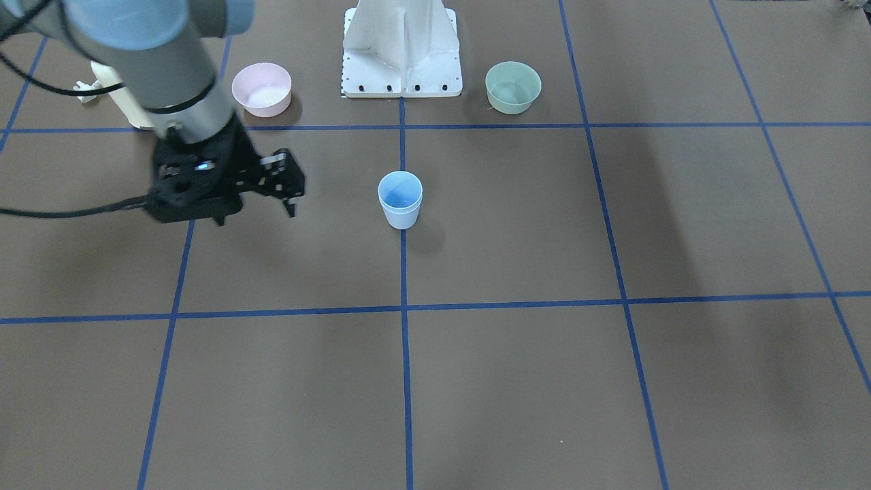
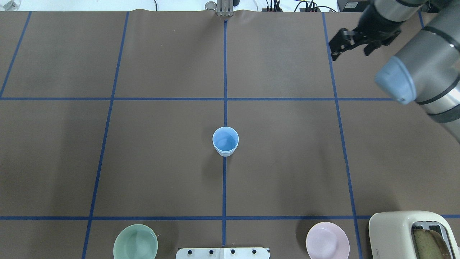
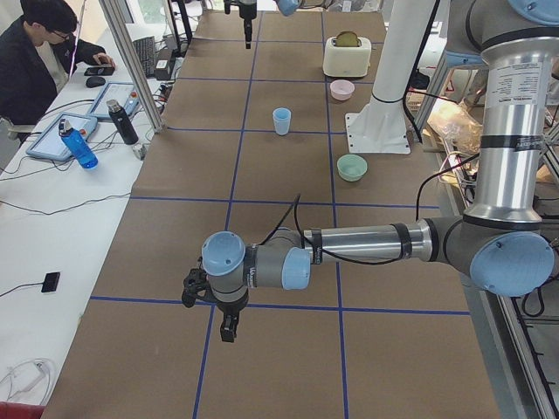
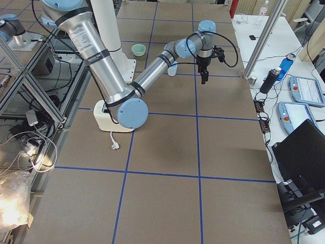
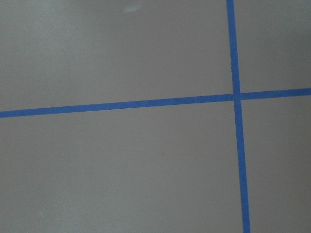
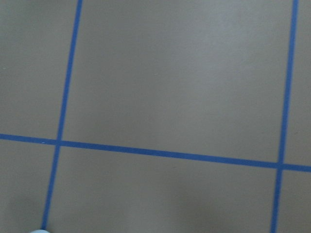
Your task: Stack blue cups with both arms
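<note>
One light-blue cup (image 1: 399, 199) stands upright on the centre tape line, also in the overhead view (image 2: 225, 141) and the exterior left view (image 3: 281, 120). A step under its rim looks like one cup nested in another; no separate second cup shows. My right gripper (image 1: 255, 212) hangs open and empty above the table, away from the cup, far and to its right in the overhead view (image 2: 350, 54). My left gripper (image 3: 227, 327) shows only in the exterior left view, far from the cup toward the table's left end. I cannot tell if it is open or shut.
A pink bowl (image 2: 327, 240) and a pale green bowl (image 2: 135, 241) stand near the white pedestal (image 1: 401, 54). A cream toaster (image 2: 409, 233) sits at the near right. An operator (image 3: 35, 61) sits at a side desk with tablets and bottles.
</note>
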{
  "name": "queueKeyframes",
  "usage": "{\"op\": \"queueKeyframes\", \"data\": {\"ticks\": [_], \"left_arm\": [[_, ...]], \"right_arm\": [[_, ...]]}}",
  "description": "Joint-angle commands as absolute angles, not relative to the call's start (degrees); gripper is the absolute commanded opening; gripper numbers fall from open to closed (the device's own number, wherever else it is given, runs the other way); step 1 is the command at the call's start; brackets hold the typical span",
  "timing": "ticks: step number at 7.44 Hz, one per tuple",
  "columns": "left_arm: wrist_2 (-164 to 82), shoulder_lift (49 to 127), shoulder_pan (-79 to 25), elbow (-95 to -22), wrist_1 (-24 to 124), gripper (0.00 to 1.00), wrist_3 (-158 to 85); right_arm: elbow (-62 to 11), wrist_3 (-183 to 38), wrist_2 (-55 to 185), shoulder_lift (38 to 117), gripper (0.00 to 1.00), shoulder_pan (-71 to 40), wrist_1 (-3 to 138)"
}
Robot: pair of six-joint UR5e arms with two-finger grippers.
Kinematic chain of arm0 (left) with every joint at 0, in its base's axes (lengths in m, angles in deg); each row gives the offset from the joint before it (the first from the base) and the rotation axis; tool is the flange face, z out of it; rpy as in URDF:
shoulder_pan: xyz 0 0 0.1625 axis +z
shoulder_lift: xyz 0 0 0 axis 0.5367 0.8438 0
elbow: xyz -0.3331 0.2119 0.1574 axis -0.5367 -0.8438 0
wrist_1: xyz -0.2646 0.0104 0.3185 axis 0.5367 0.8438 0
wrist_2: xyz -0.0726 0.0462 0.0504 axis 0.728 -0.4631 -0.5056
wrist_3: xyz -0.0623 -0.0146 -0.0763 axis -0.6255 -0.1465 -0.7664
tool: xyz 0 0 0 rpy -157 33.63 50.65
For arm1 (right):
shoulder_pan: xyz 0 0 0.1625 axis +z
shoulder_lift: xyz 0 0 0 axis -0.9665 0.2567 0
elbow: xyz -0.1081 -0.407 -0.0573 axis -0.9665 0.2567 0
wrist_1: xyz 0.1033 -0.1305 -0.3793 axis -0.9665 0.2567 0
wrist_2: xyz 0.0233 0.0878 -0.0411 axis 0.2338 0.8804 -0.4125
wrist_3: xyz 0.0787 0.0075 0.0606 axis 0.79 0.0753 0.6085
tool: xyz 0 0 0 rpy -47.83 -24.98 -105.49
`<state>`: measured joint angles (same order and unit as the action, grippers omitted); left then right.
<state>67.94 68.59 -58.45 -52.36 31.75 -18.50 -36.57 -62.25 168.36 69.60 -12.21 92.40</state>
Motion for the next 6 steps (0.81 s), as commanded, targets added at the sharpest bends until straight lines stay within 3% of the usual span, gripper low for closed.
{"op": "queueKeyframes", "data": {"ticks": [1, 4, 6], "left_arm": [[68.0, 69.0, -58.4, -52.6, 31.8, 0.99, -18.5], [67.9, 68.5, -58.4, -52.9, 31.8, 0.99, -18.2], [67.9, 68.7, -58.4, -52.9, 31.8, 0.99, -17.9]], "right_arm": [[-35.7, -79.6, 169.5, 79.9, 1.00, -4.7, 92.1], [-35.8, -86.0, 168.9, 92.4, 1.00, 2.6, 91.9], [-35.6, -87.4, 168.1, 96.2, 1.00, 4.8, 91.9]]}}
